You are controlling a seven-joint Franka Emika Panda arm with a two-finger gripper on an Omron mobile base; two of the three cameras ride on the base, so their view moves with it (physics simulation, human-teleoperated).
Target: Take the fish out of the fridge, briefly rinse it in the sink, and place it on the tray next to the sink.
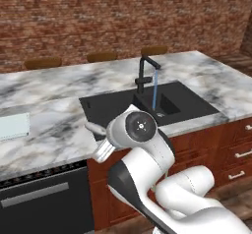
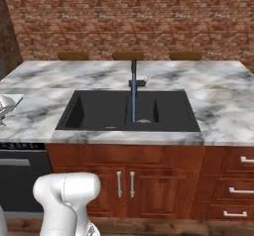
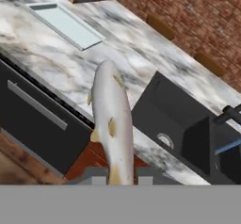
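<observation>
The marble counter (image 1: 59, 125) spreads ahead of and below the gripper. The black sink (image 1: 147, 105) lies to the gripper's right, its faucet (image 1: 146, 73) pouring a thin blue stream into the basin. The pale tray (image 3: 66, 24) rests on the counter well beyond the gripper. The gripper (image 3: 117, 175) is clamped on the fish (image 3: 112, 119), which juts straight out from the fingers, above the counter's front edge.
</observation>
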